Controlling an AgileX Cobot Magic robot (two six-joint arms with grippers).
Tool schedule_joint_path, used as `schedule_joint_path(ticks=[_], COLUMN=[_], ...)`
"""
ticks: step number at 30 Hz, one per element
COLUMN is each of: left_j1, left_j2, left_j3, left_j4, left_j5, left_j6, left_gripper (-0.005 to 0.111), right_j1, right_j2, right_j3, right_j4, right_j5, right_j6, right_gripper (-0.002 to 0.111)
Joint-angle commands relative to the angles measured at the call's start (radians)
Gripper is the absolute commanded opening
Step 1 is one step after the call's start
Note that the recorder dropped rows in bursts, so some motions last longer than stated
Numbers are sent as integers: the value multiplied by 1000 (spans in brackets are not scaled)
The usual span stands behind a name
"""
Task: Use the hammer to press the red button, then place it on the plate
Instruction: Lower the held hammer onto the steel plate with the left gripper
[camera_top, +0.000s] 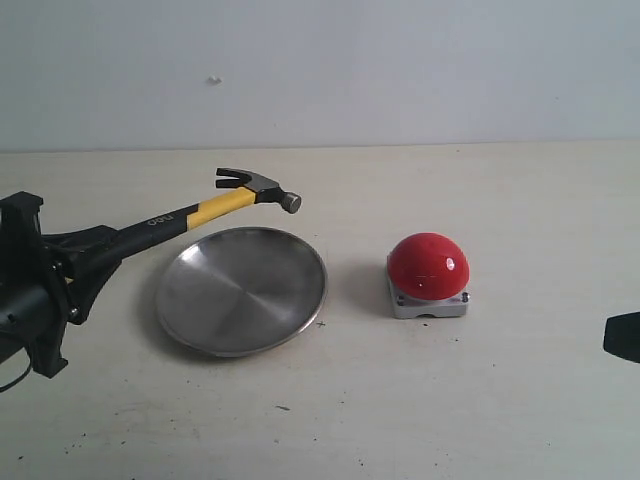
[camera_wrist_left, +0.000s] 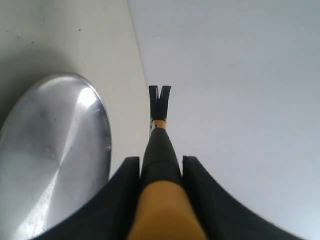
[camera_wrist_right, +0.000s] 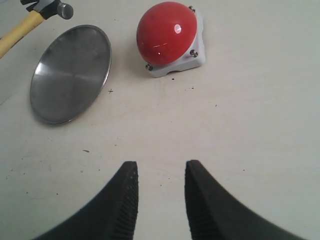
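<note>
My left gripper (camera_top: 95, 250) is shut on the hammer's black handle at the left of the exterior view. The hammer (camera_top: 215, 207) is held in the air, slanting up to the right, its dark head (camera_top: 258, 186) above the far rim of the plate (camera_top: 242, 290). In the left wrist view the handle (camera_wrist_left: 160, 155) runs out between my fingers (camera_wrist_left: 125, 185), with the plate (camera_wrist_left: 52, 150) beside it. The red button (camera_top: 428, 272) sits on the table to the right of the plate, untouched. My right gripper (camera_wrist_right: 160, 172) is open and holds nothing, over bare table near the button (camera_wrist_right: 167, 37).
The light table (camera_top: 330, 410) has small dark specks near its front. A pale wall (camera_top: 400, 70) rises behind the table's far edge. Only a dark tip of the right arm (camera_top: 622, 335) shows at the right edge of the exterior view.
</note>
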Motion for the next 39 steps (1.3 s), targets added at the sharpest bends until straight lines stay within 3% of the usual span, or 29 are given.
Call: schedule_joint_path(ticks=[1, 3, 5, 12, 17, 24, 39], left_j1=[-3, -3, -3, -3, -85, -95, -93], left_j2=[-17, -17, -17, 6, 86, 119, 150], left_j3=[-13, -13, -13, -125, -216, -213, -176], left_j4=[7, 59, 78, 16, -20, -86, -107], left_j5=[-123, -46, -123, -109, -65, -118, -100], left_j6=[22, -33, 28, 37, 37, 22, 43], left_gripper=[0, 0, 0, 0, 0, 0, 0], right_j1=[1, 1, 1, 1, 1, 1, 1], right_j2=[16, 16, 16, 16, 16, 16, 44], right_j3=[5, 5, 5, 5, 5, 5, 5], right_j4=[-3, -3, -3, 0, 0, 0, 2], right_j5=[-15, -19, -19, -24, -24, -23, -23], right_j6=[-14, -15, -15, -25, -25, -25, -30], right_gripper=[32, 32, 32, 32, 32, 32, 32])
